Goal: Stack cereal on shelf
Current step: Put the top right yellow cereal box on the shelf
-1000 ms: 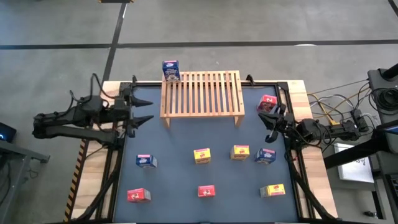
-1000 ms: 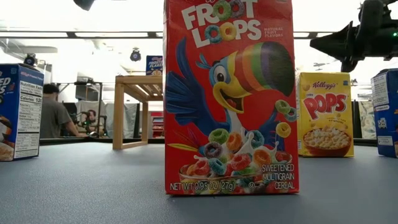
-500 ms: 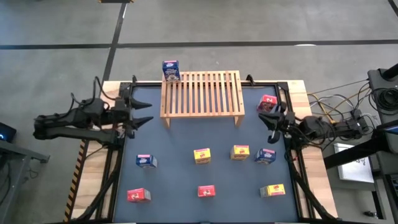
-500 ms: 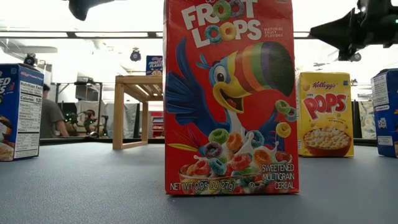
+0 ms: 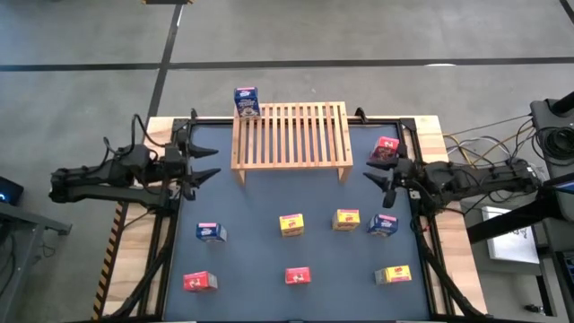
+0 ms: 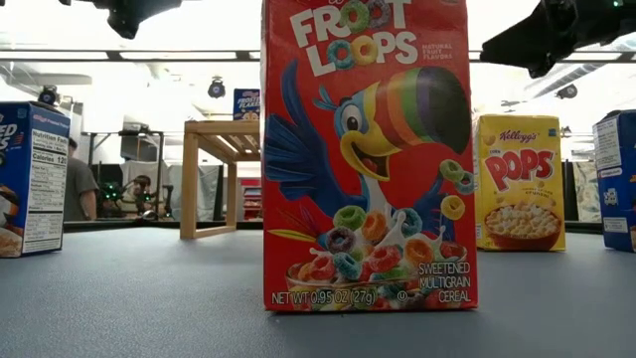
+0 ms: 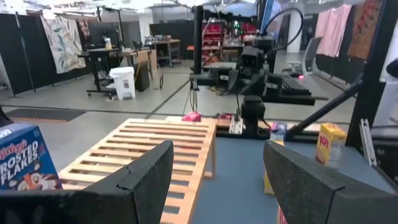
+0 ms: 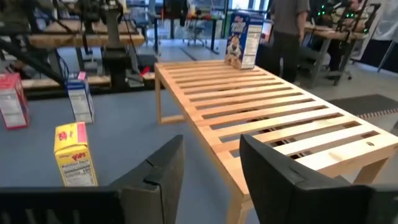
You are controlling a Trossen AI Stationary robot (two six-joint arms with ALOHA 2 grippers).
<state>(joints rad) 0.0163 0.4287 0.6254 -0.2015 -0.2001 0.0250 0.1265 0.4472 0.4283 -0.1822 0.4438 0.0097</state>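
The shelf (image 5: 290,135) is a slatted wooden rack at the table's far middle. One blue cereal box (image 5: 247,100) stands upright on its far left corner. A red box (image 5: 386,148) stands on the table right of the shelf. Several more boxes stand in two rows nearer the front, among them a yellow one (image 5: 291,224) and a blue one (image 5: 383,223). My left gripper (image 5: 208,160) hovers open, left of the shelf and pointing at it. My right gripper (image 5: 380,187) hovers open near the red box, above the table, with nothing between its fingers (image 8: 168,168).
The low view is filled by a red box (image 6: 363,154) at the table's near edge, with a yellow box (image 6: 519,184) behind it. People and workbenches show in the room beyond. Cables lie off the table's right side (image 5: 484,157). Bare blue mat lies between shelf and boxes.
My right gripper has risen and tipped up toward level, moving a little toward the table's middle, away from the red box, which has stayed where it was. My left gripper has sunk slightly.
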